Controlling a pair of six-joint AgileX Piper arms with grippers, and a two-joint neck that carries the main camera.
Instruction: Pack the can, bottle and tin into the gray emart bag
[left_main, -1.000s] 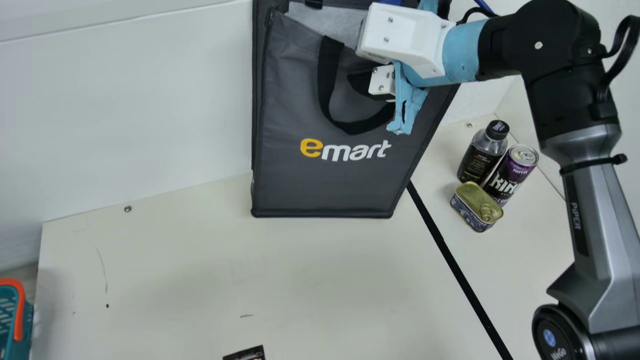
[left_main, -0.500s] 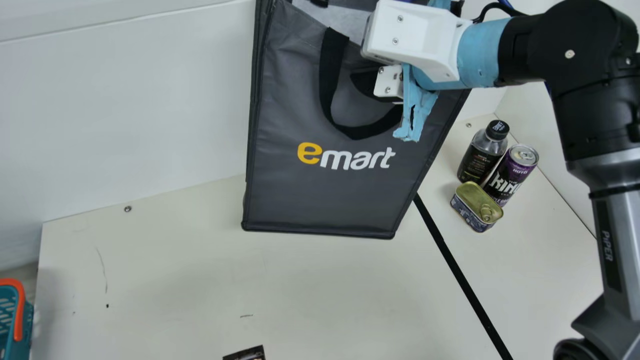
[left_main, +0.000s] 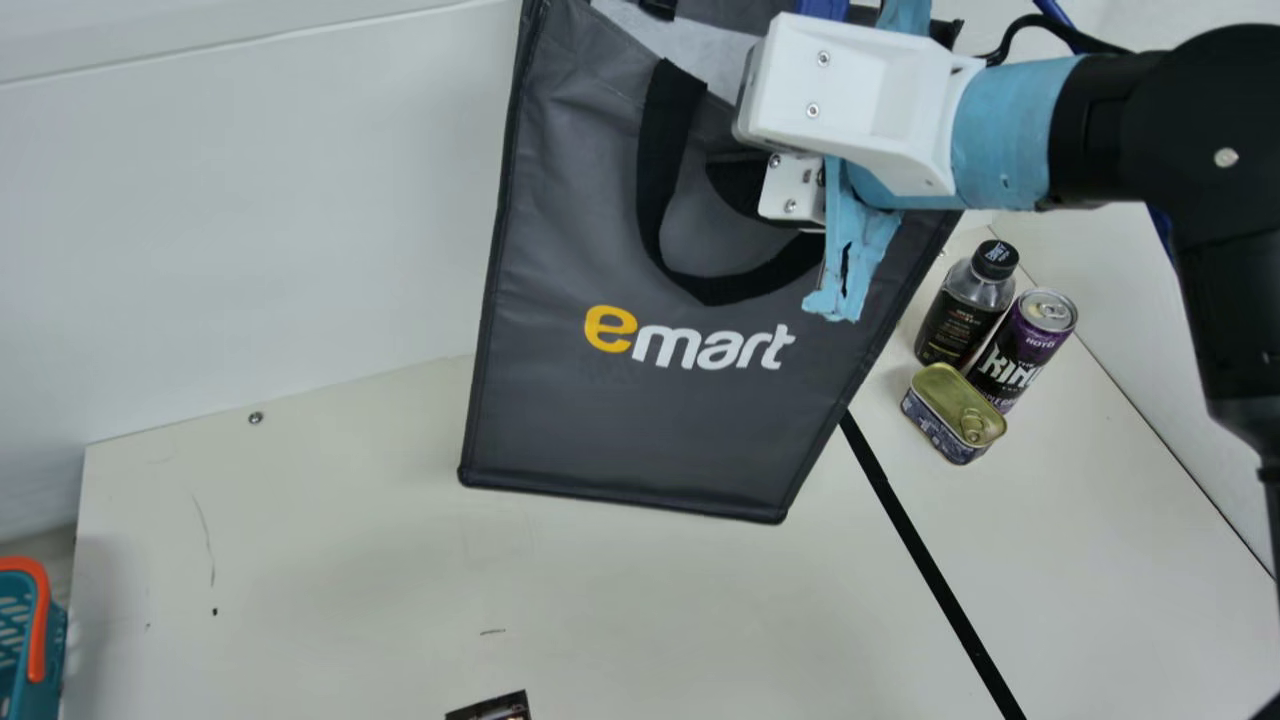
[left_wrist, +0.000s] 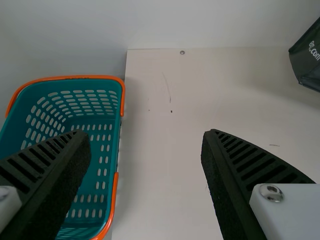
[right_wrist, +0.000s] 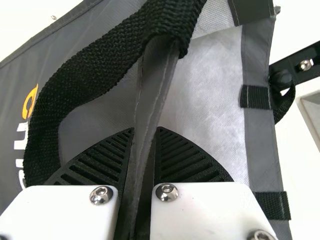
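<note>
My right pincer (left_main: 738, 185) is clenched on the upper edge of the gray emart bag (left_main: 620, 430), which slants down beneath it. Off to its right, bottle (left_main: 962, 312), can (left_main: 1022, 345) and tin (left_main: 950, 405) sit bunched on the table (left_main: 350, 590).

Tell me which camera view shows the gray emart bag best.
The main view: the gray emart bag shows most of its front and a handle. The right wrist view shows its edge close, inside the right pincer; the left wrist view, a corner.
</note>
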